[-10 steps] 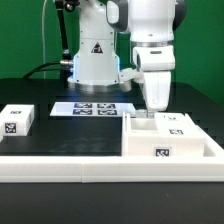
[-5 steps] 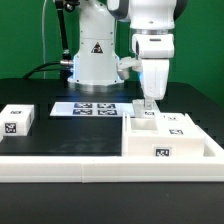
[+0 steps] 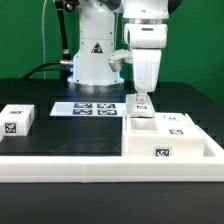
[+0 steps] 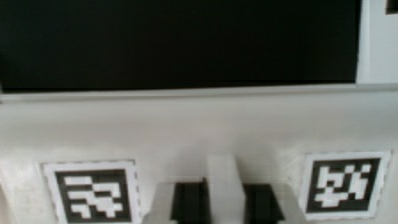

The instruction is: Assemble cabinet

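My pincer (image 3: 141,98) is clenched on a white tagged cabinet panel (image 4: 196,130), hanging just above the cabinet body (image 3: 172,146) at 4 o'clock on the black bench (image 3: 70,140). I see a green wall (image 3: 25,40) behind, and the marker board (image 3: 92,108) at 12.

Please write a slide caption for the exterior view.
Robot gripper above the white cabinet box, with a loose tagged part lying apart on the table.

the marker board (image 3: 92,108) lies flat on the black table (image 3: 60,138), toward the back, its tags facing up. a long low white rail (image 3: 60,168) runs across the table's near side. a green wall (image 3: 25,35) stands behind
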You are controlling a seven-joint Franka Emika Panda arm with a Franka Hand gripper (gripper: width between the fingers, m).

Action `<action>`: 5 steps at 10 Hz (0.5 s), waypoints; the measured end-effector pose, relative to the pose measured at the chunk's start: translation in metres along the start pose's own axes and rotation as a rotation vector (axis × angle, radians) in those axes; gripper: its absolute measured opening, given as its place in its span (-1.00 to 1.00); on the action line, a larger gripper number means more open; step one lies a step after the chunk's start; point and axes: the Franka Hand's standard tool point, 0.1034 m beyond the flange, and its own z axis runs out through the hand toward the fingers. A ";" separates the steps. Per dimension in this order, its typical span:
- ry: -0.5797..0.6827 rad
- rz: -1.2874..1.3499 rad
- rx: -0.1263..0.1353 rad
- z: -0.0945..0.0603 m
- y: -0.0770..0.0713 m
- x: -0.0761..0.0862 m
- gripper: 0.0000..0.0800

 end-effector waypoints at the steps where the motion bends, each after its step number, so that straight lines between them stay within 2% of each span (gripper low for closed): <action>1: 0.000 0.009 -0.006 -0.004 0.009 -0.003 -0.82; 3: 0.000 0.013 -0.019 -0.011 0.022 -0.003 -0.82; 5: 0.005 0.020 -0.021 -0.009 0.028 -0.001 -0.82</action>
